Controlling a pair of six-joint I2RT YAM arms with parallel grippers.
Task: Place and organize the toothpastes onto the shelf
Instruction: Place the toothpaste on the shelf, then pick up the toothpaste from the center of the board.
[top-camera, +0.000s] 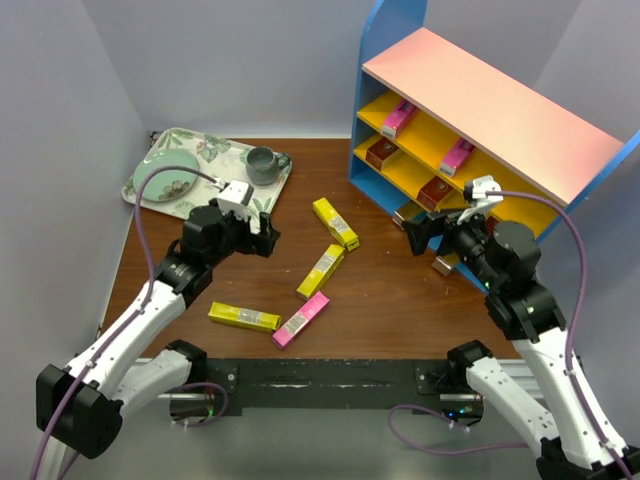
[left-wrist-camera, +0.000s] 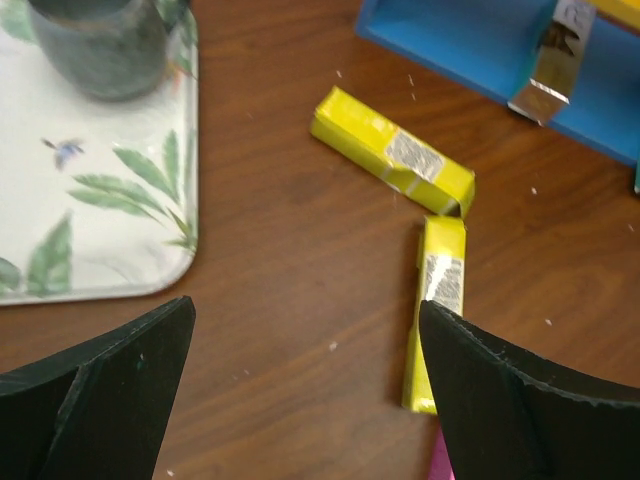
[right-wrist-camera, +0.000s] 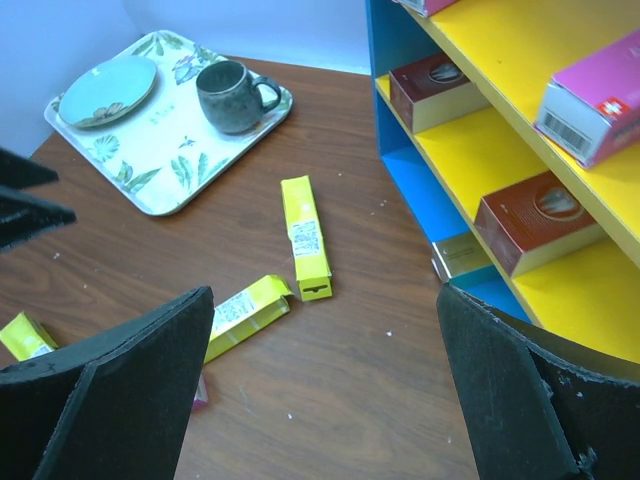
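Three yellow toothpastes (top-camera: 335, 222) (top-camera: 321, 271) (top-camera: 243, 317) and a pink one (top-camera: 301, 320) lie loose on the brown table. The shelf (top-camera: 490, 100) stands at the back right, holding pink cartons (top-camera: 398, 118) (top-camera: 457, 156) and dark red cartons (top-camera: 382, 152) (top-camera: 434, 192). My left gripper (top-camera: 262, 232) hovers open above the table, left of two yellow cartons (left-wrist-camera: 392, 152) (left-wrist-camera: 436, 300). My right gripper (top-camera: 420, 235) is open in front of the shelf's lower boards, with dark red cartons (right-wrist-camera: 535, 220) (right-wrist-camera: 435, 90) behind it. Nothing sits between either pair of fingers.
A floral tray (top-camera: 215, 150) at the back left carries a grey mug (top-camera: 262, 165) and a pale green plate (top-camera: 165, 178). A pale carton (right-wrist-camera: 458, 255) lies on the shelf's blue bottom level. Grey walls close in the table on the left and behind.
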